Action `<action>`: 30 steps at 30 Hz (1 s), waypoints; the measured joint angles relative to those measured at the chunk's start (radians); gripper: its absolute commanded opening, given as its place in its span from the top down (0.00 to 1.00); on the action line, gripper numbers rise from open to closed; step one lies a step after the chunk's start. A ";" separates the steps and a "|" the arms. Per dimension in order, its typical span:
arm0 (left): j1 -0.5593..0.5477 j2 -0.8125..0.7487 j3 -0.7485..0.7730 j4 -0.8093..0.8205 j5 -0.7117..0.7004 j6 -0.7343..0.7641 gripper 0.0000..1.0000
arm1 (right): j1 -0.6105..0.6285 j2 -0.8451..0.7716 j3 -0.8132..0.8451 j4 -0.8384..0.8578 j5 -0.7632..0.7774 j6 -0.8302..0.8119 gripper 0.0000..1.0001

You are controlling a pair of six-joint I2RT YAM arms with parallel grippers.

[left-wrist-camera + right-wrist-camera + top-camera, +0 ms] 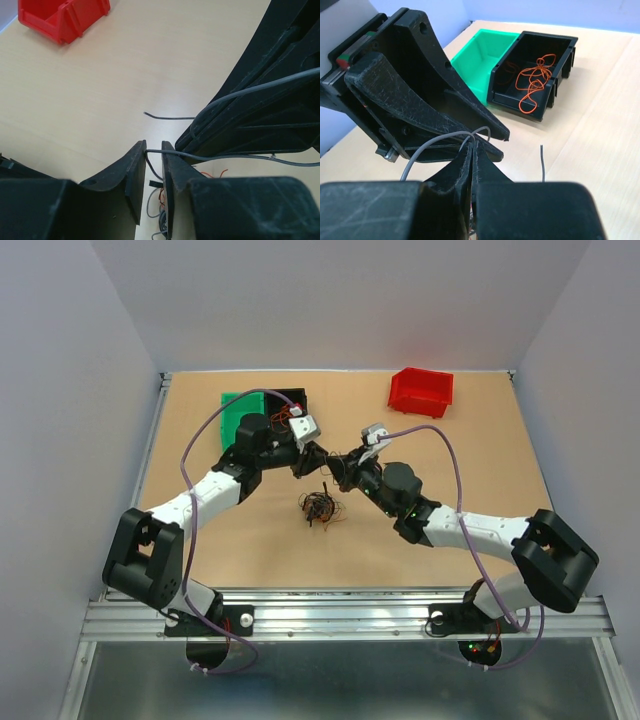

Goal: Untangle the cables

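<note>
Plain pale lavender walls (pixel 340 300) are enclosing the tan desk (pixel 260 550); a metal rail (pixel 350 615) is running along its near edge.

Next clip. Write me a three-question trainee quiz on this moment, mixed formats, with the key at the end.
1. True or false: the black bin holds a loose orange wire.
2. Which bin stands alone, apart from the other two? A) green bin B) red bin C) black bin
3. Fill in: the right gripper has its jaws ____ on a thin grey wire, while the left gripper has its jaws slightly ____, with the wire passing through the gap.

Key
1. True
2. B
3. shut; apart
</note>
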 measured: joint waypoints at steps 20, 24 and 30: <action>0.018 -0.007 -0.002 -0.039 0.075 0.114 0.38 | 0.013 -0.032 -0.095 0.092 0.006 0.114 1.00; 0.017 -0.038 -0.003 -0.059 0.127 0.156 0.37 | 0.015 -0.069 -0.129 0.120 -0.002 0.140 0.99; -0.020 -0.103 -0.019 -0.085 0.232 0.157 0.37 | 0.010 -0.159 -0.202 0.142 0.135 0.158 1.00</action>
